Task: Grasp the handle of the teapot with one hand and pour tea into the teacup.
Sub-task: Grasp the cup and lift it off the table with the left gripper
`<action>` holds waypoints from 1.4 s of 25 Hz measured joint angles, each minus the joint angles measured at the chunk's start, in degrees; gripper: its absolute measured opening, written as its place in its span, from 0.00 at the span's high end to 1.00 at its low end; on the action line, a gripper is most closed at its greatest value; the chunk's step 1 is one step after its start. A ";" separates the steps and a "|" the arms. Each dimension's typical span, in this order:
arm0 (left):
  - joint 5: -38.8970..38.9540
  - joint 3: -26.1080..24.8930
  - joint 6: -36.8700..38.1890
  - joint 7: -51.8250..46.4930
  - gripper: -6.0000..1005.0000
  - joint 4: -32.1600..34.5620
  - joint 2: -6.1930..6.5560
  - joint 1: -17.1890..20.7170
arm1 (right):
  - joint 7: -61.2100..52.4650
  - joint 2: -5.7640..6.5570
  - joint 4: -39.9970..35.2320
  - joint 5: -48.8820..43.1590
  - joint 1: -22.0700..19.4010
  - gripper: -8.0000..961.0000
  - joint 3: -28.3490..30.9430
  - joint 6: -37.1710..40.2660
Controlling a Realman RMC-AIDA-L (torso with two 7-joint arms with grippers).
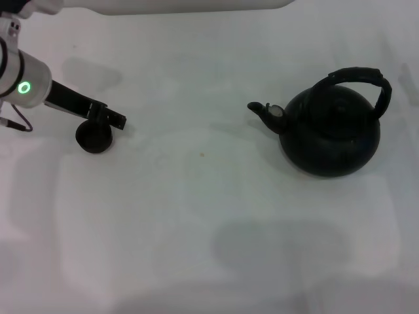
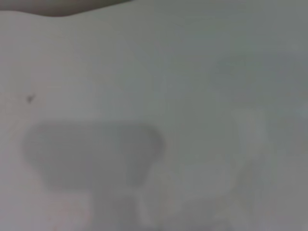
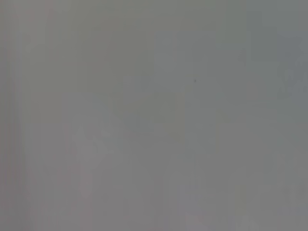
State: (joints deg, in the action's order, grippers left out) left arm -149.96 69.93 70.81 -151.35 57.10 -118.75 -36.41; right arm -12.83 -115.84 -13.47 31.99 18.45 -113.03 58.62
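The teapot [image 1: 330,134] is a large round black pot standing upright at the right of the white table [image 1: 196,196], with its short spout [image 1: 258,108] pointing left. Its handle [image 1: 361,75], a thick black arch, rises over the top with nothing holding it. The teacup [image 1: 93,138], tiny and dark, sits at the far left. My left gripper [image 1: 112,120] reaches in from the left edge and hangs over the cup's far rim; whether it touches the cup is unclear. My right gripper is out of view. Both wrist views show only bare pale surface.
A wide stretch of white table lies between the teacup and the teapot. A soft shadow [image 1: 281,245] falls on the near middle of the table. A white edge [image 1: 196,5] runs along the back.
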 joint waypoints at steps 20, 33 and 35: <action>-2.00 2.68 2.22 -1.10 0.13 0.38 0.19 -0.33 | 0.00 0.09 0.03 1.44 0.01 0.16 0.00 -0.05; -2.10 3.32 2.65 -0.95 0.14 0.45 0.25 -0.60 | 0.01 0.17 0.11 1.50 0.15 0.16 0.00 -0.09; -2.10 3.34 3.08 -0.97 0.14 0.52 0.27 -0.60 | 0.00 0.18 0.12 1.50 0.18 0.16 0.00 -0.09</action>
State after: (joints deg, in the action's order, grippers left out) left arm -152.06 73.27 73.88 -152.32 57.62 -118.48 -37.01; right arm -12.83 -115.67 -13.36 33.49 18.63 -113.02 58.53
